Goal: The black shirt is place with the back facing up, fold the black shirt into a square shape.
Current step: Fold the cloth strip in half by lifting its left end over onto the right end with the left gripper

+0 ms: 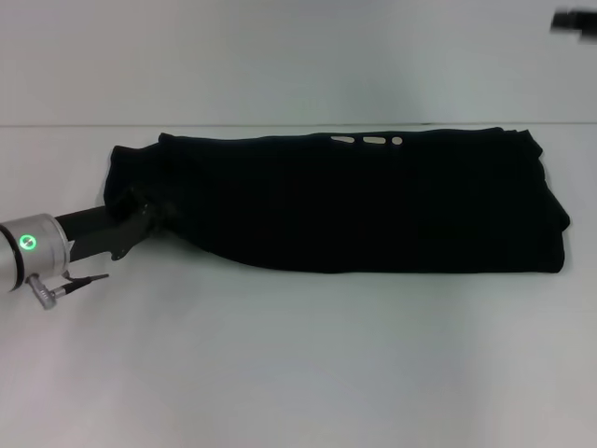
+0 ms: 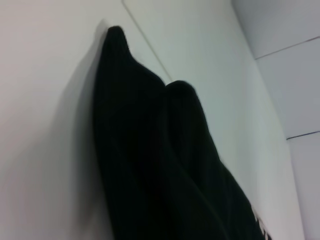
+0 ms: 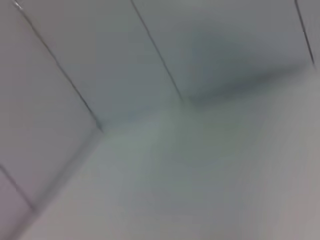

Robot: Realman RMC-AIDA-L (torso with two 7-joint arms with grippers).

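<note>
My left gripper (image 1: 154, 210) sits at the nine o'clock end of the black shirt (image 1: 373, 201), a long band across the table (image 1: 298, 373); grip I cannot tell. I judge the crosswise fold comes next. Only my left wrist shows peaked cloth; my right gripper (image 1: 574, 21) moves at two o'clock.

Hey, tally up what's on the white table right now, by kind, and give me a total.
Soft black short-sleeved shirt, folded into a long band: 1
Black robot left gripper, at the shirt's left end: 1
Total: 2
</note>
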